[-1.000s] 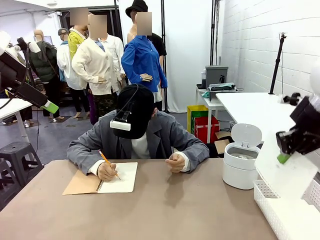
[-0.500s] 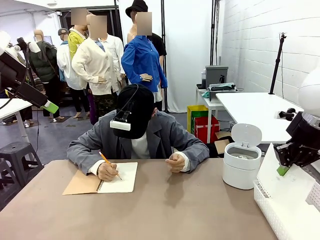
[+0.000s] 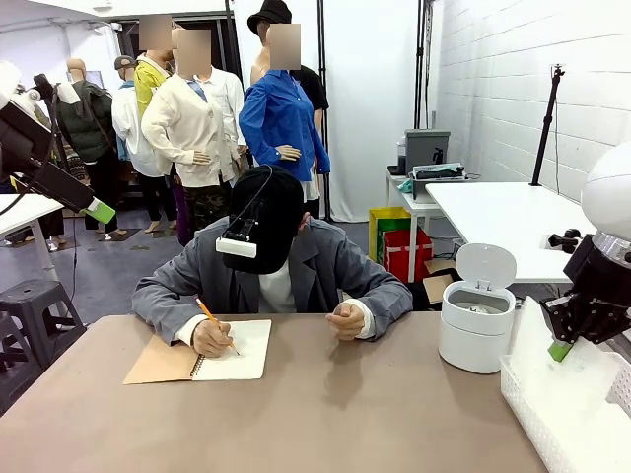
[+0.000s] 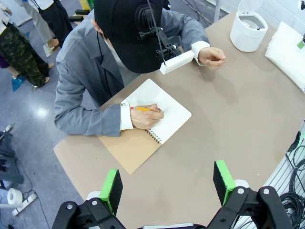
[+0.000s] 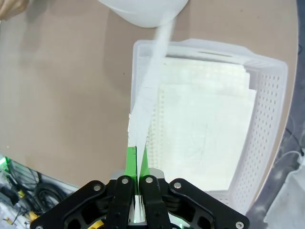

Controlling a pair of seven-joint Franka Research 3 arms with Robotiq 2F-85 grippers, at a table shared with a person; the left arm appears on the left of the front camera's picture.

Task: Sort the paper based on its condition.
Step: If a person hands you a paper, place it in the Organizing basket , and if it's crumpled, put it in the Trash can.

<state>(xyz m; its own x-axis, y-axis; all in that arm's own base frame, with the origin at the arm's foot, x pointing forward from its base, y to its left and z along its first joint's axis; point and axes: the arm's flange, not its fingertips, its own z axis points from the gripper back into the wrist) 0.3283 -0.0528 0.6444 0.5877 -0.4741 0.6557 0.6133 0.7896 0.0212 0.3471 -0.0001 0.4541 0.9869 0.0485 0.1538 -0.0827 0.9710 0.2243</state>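
Observation:
My right gripper [image 3: 560, 349] hangs over the white basket [image 3: 521, 396] at the table's right edge, shut on a white sheet of paper [image 3: 582, 394] that drapes down into it. In the right wrist view the green pads [image 5: 129, 161] pinch that paper [image 5: 145, 102], seen edge-on, above the basket [image 5: 269, 119]. More flat paper [image 5: 205, 133] lies inside the basket. My left gripper [image 3: 99, 210] is raised at the far left. In its own view the left gripper [image 4: 167, 183] stands open and holds nothing, high above the table.
A person sits at the far side writing with a pencil in a spiral notebook [image 3: 235, 350] [image 4: 159, 114] with a brown cover. The other hand [image 3: 347, 320] rests on the table. A white lidded bin [image 3: 476, 330] [image 4: 248, 28] stands open beside the basket.
My right gripper has come down with the paper, lowering the sheet toward the basket. The left arm has stayed still and the person keeps writing.

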